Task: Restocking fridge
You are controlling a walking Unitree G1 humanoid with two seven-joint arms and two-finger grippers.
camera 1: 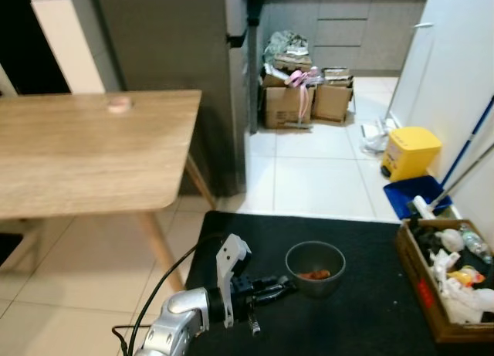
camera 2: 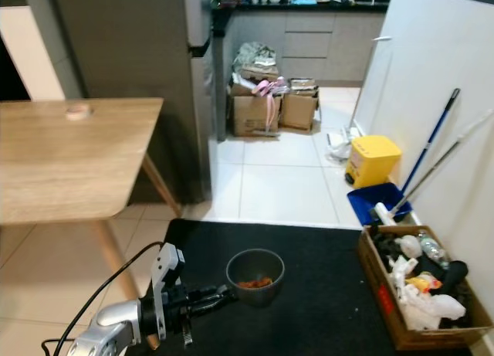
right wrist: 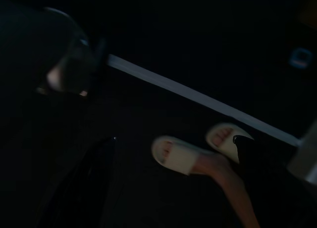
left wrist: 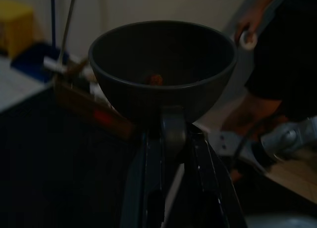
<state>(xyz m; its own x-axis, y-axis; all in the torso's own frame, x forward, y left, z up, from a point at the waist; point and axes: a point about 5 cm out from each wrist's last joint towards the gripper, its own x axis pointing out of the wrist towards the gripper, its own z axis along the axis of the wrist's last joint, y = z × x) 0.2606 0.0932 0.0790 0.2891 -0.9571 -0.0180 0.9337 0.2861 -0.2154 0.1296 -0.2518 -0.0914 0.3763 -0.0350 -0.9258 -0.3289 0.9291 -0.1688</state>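
The grey bowl (camera 1: 315, 268) was held above a black surface (camera 1: 370, 310) low in front of the robot, with a few small orange-brown pieces of food (camera 1: 315, 275) lying in its bottom. The left gripper (camera 1: 279, 286) reached in from the robot's left, and its jaws were low at the near side of the bowl, the black fingers (left wrist: 172, 134) showing below the rim in the left wrist view. A black cable (camera 1: 166, 283) looped back along the silver arm.

On the black surface to the right of the bowl stood an open cardboard box (camera 1: 423, 290) stuffed with bottles, wrappers and other odds and ends. Beyond it, a yellow bin (camera 1: 411, 151) and a blue dustpan (camera 1: 409, 195) sat on the white tiled floor beside a white wall, with broom handles leaning there. A wooden worktop (camera 1: 85, 151) stood to the left, a small pinkish object (camera 1: 119, 103) resting on it, and the grey fridge (camera 1: 174, 39) rose behind it. More cardboard boxes (camera 1: 305, 97) were piled farther back.

The right wrist view was very dark; a person's feet in pale slippers (right wrist: 173, 154) could be made out. Whether the right jaws were open or closed, I could not tell.
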